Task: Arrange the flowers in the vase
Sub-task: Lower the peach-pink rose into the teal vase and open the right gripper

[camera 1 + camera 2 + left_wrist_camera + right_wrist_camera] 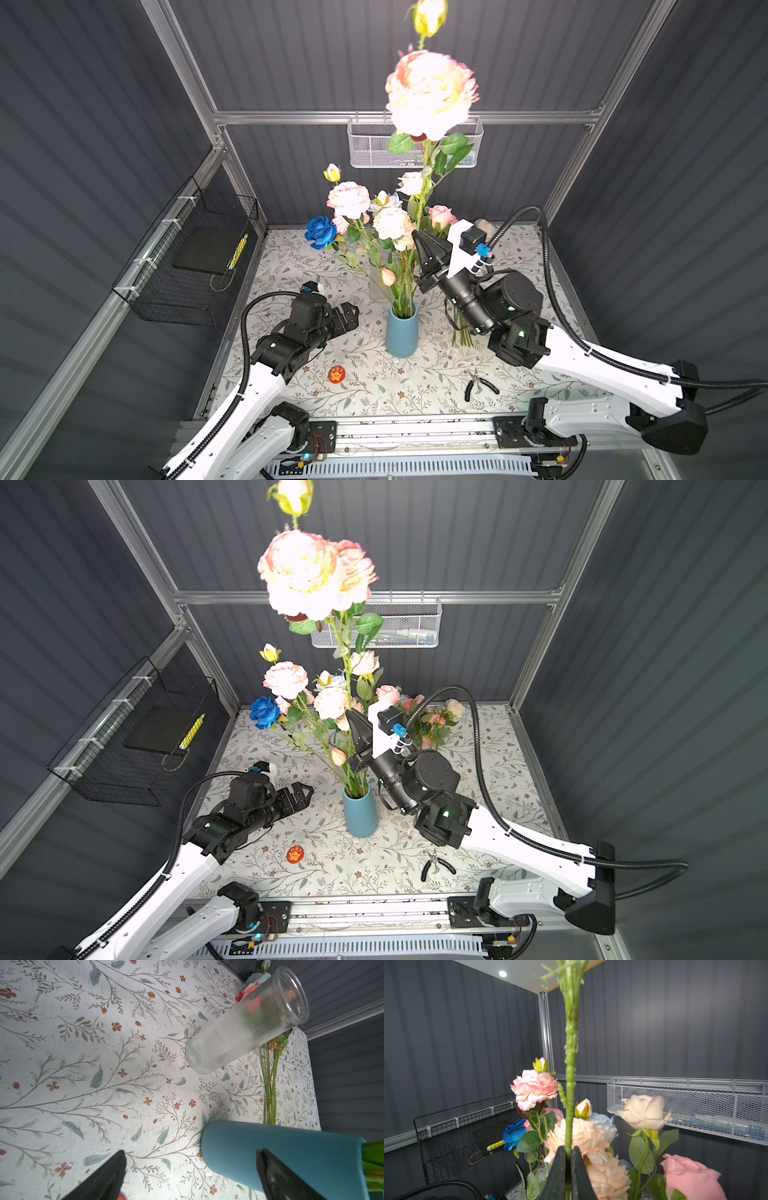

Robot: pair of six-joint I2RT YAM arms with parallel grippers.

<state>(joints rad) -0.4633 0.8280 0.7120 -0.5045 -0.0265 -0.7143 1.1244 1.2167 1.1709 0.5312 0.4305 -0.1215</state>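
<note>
My right pincer (568, 1148) was pressed together on a green stem (571, 1047), pinching it upright between both fingers. That stem rose high above everything else and carried a large cream-and-pink peony bloom (430, 93) with a closed yellowish bud (430, 16) above it, near the top edge in both top views. Where its lower end sat I could not tell, since my own wrist hid it.

My left pincer (353, 316) was spread wide and held nothing. It hung low over the table (291, 257), near the teal vase (401, 336) but apart from it, on its left in both top views.

The teal vase stood upright near the middle of the table, and most of the flowers (390, 222) already stood in it. Their pink, peach and cream heads fanned out above its mouth, with a blue rose (321, 232) leaning out farthest to the left. A few loose flowers (434, 725) lay flat on the table behind my right arm, their long stems (270, 1084) running toward the front. A clear ribbed glass vase (245, 1022) stood just behind the teal one. Pliers (478, 384) and a round red badge (336, 374) lay on the table near its front edge
</note>
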